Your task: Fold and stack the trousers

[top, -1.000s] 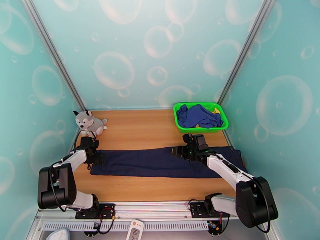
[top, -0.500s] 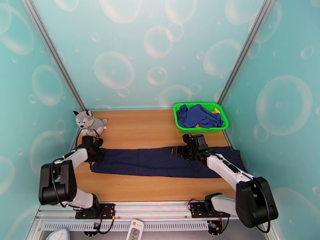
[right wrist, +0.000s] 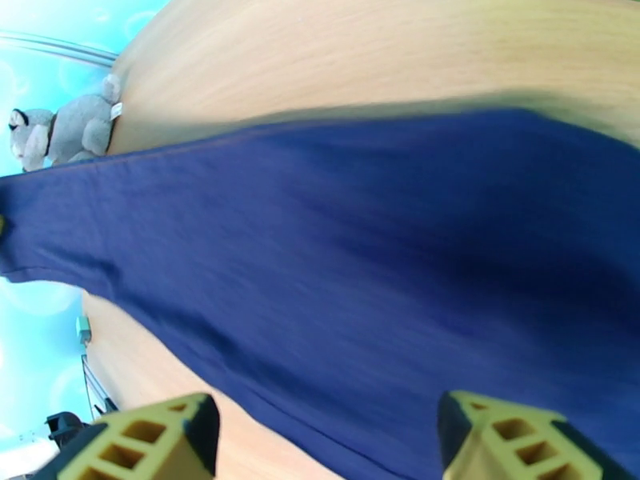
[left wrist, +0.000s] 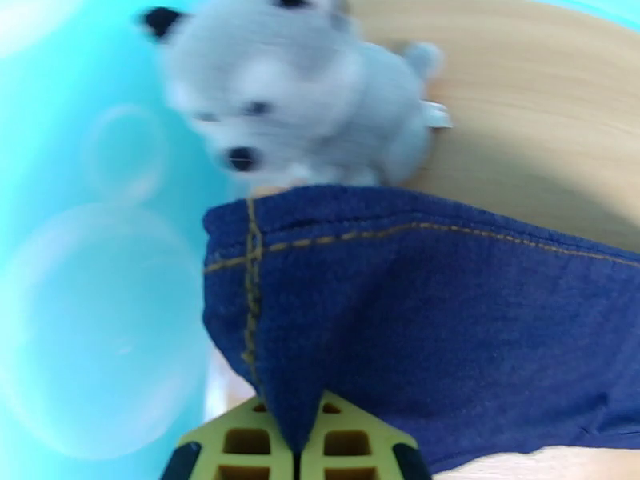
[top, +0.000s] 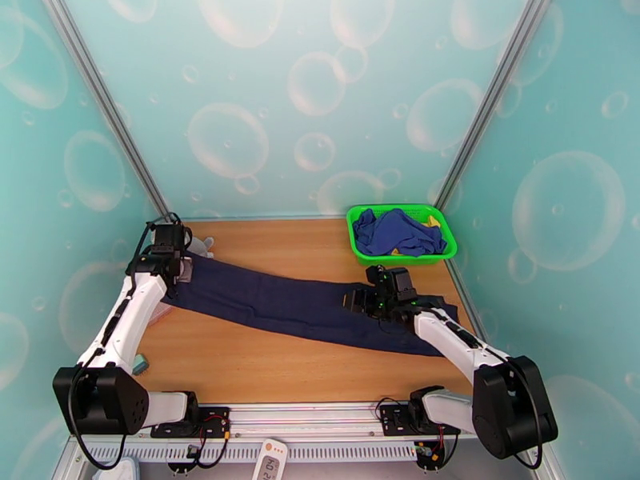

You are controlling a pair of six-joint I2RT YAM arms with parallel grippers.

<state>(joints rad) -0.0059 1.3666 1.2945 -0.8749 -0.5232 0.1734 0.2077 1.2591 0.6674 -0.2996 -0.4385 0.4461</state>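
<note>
At far left of the light wooden table (top: 264, 370), left gripper (top: 174, 264) sits near the back-left corner, white arm stretched out from its base. Left wrist view: yellow fingertips (left wrist: 240, 442) pressed together on a corner of the hem, pinching the long dark navy denim trousers (left wrist: 448, 314); orange stitching runs along the hem and up the side seam. Hem end looks raised off the wood, shadow under it. Grey and white plush husky (left wrist: 312, 98) just behind the held hem, blurred, close to the teal bubble wall. Small teal object (top: 140, 363) lies on the table beside the left arm, can't tell what it is

Trousers (top: 296, 302) lie as one long strip running diagonally from back left to front right across the middle of the table, right end flat on the wood by the right arm's forearm

Right gripper (top: 358, 302) hovers over the right-hand part of the strip. Right wrist view: jaws spread wide, yellow fingertips (right wrist: 152, 438) well apart, nothing between them but the navy fabric (right wrist: 360, 258) below; contact with the cloth can't tell. Husky (right wrist: 60, 134) visible at the far end of that view

At back right, bright green plastic basket (top: 404, 258) stands apart from the trousers, with a crumpled royal-blue garment (top: 396, 231) with a bit of yellow inside
</note>
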